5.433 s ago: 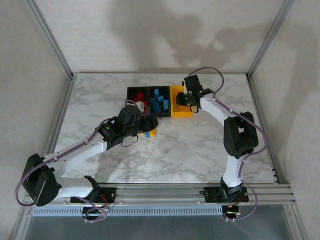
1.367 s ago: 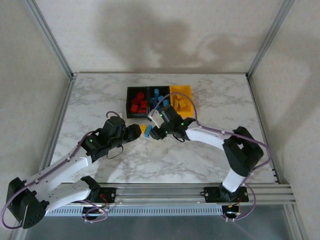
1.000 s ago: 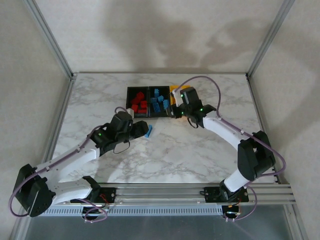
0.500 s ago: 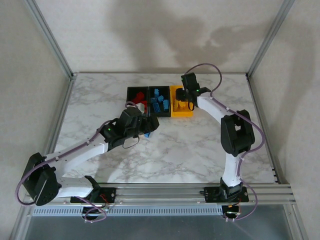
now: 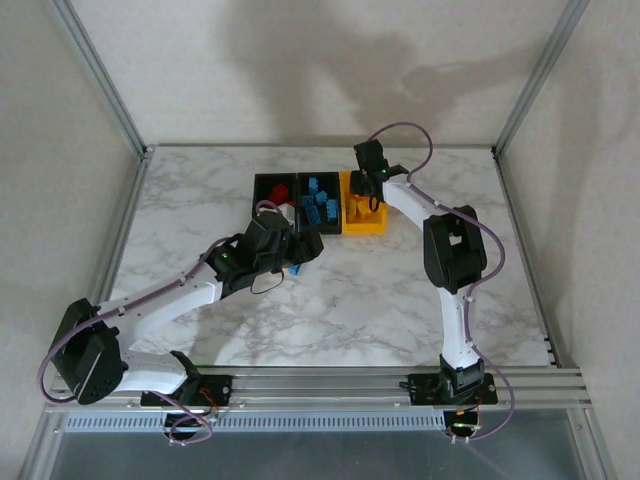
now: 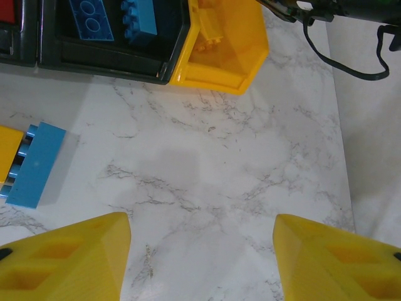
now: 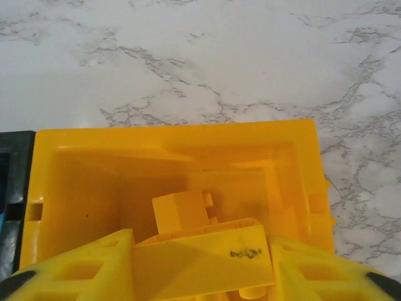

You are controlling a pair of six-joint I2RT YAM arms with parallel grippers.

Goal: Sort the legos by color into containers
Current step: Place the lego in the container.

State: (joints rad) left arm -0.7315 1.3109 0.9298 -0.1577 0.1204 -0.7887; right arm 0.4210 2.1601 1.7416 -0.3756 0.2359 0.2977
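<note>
Top view: in the upper centre of the marble table [image 5: 400,290], the left black plastic bin [image 5: 256,205] holds red studded bricks [image 5: 280,192], the middle black plastic bin [image 5: 325,231] blue studded bricks [image 5: 320,200], and the right gripper [image 5: 372,197] hangs over the yellow plastic bin [image 5: 365,228].

Left wrist view: the left gripper [image 6: 199,221] has wide, empty jaws. At the left edge a long blue brick [image 6: 34,164] touches a small yellow brick [image 6: 7,160].

Right wrist view: the jaws hold a flat yellow brick [image 7: 200,257] over the yellow bin, above a square yellow brick [image 7: 178,210] inside.
</note>
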